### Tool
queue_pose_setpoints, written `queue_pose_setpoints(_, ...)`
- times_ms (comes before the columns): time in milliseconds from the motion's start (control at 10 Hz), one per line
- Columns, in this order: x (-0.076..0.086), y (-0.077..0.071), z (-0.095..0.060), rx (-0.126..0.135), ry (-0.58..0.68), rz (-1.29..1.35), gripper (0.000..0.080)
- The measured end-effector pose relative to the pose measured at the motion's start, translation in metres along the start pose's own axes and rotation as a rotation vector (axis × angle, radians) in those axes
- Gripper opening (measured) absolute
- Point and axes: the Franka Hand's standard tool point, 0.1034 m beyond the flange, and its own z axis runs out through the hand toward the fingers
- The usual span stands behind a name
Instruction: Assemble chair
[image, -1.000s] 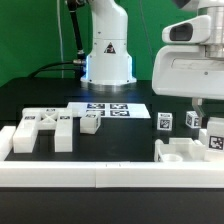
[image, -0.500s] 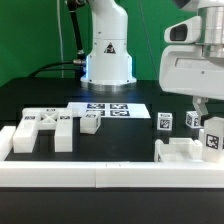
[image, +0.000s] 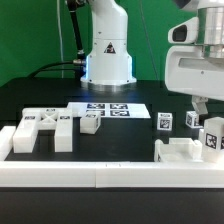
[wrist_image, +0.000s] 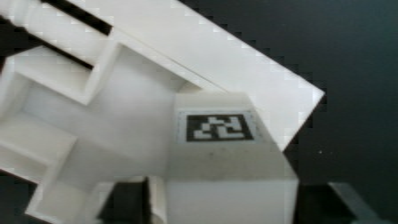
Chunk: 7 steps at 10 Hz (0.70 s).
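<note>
The chair's white parts lie loose on the black table. A frame with two long legs is at the exterior view's left, with small tagged blocks (image: 90, 122) (image: 165, 122) (image: 191, 120) further right. A tagged post (image: 213, 136) stands at the far right beside a slotted white part (image: 182, 152). My gripper (image: 203, 108) hangs open just above this post. In the wrist view the post (wrist_image: 222, 127) fills the space between my dark fingers (wrist_image: 128, 202), with the gripper (wrist_image: 240, 205) straddling it and the slotted part (wrist_image: 71, 100) beside it.
The marker board (image: 110, 110) lies at mid table before the robot base (image: 107, 55). A long low white border rail (image: 100, 176) runs along the front edge.
My gripper has turned in place, over the tagged post. The post has turned.
</note>
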Motion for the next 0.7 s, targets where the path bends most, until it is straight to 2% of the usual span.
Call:
queue_pose_setpoints(100, 0.0001, -0.0004, -0.0004, 0.000, 0.001, -0.073, 0.0539)
queue_pose_setpoints(200, 0.0002, -0.0010, -0.0008, 0.001, 0.001, -0.171, 0.0627)
queue_pose_setpoints(700, 0.0012, -0.0014, -0.0012, 0.001, 0.002, -0.704, 0.0649)
